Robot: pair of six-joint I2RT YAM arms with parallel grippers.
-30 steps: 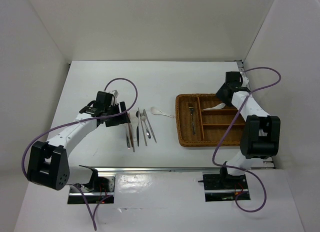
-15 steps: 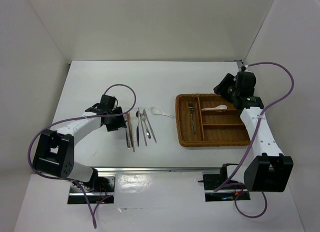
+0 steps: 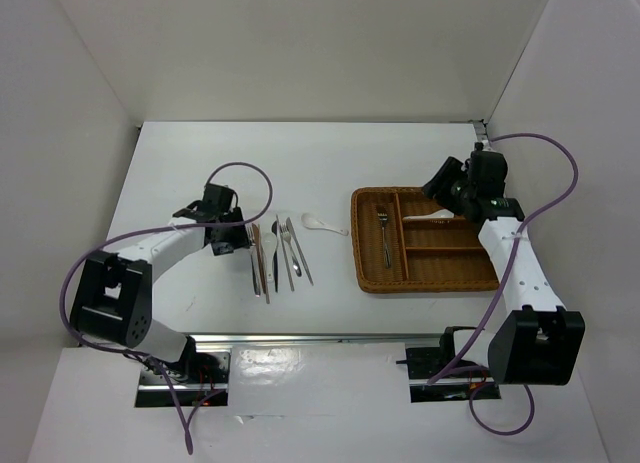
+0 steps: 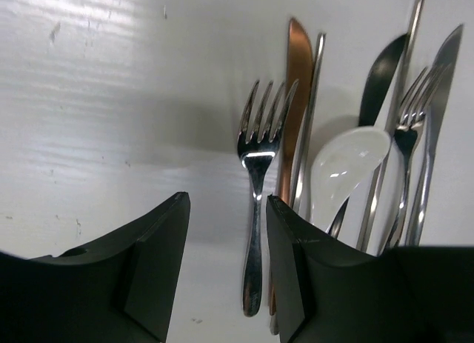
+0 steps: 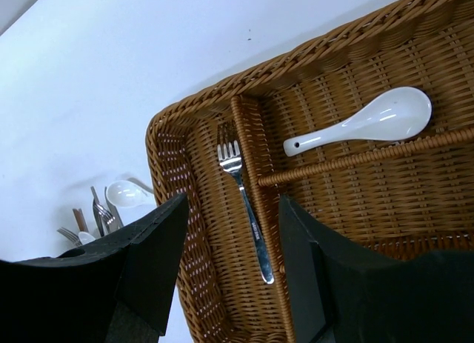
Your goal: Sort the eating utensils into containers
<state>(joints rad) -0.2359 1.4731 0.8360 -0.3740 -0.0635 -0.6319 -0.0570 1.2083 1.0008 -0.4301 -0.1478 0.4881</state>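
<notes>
The brown wicker tray [image 3: 357,245] lies right of centre. A silver fork [image 3: 384,235] lies in its long left section and a white ceramic spoon [image 3: 438,215] in its far compartment; both show in the right wrist view, the fork [image 5: 244,202] and the spoon [image 5: 363,124]. My right gripper [image 3: 441,180] hangs open and empty above the tray's far part [image 5: 229,261]. Several utensils [image 3: 275,253] lie bunched on the table. My left gripper [image 3: 238,235] is open at their left edge [image 4: 226,261]. A silver fork's handle [image 4: 255,210] lies between its jaws, close to the right finger [image 4: 296,269].
Another white spoon [image 3: 318,223] lies alone on the table between the bunch and the tray. In the left wrist view a copper knife [image 4: 294,98], a white spoon [image 4: 344,169], a second fork [image 4: 406,150] and a silver knife [image 4: 438,113] lie close beside the fork.
My right arm has changed posture and pulled back above the tray's far side; the white spoon lies in the far compartment. My left gripper has come down at the bunch's left edge.
</notes>
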